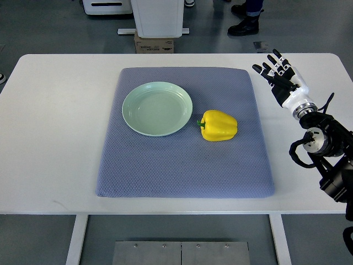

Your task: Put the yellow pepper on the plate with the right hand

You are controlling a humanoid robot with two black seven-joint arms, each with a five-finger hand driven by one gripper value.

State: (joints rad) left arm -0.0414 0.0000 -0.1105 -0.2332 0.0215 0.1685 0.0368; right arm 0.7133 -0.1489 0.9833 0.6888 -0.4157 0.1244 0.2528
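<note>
A yellow pepper [219, 126] with a green stem lies on its side on a blue-grey mat [185, 160], just right of a pale green plate [157, 108]. The plate holds nothing. My right hand [277, 74] hovers over the white table to the right of the mat, well right of and slightly beyond the pepper. Its fingers are spread and hold nothing. The left arm does not show.
The white table [55, 138] spreads wide on both sides of the mat. Beyond the far edge stand a cardboard box [154, 45] and a white unit [158, 16]. A person's shoe [244, 25] shows on the floor at the back right.
</note>
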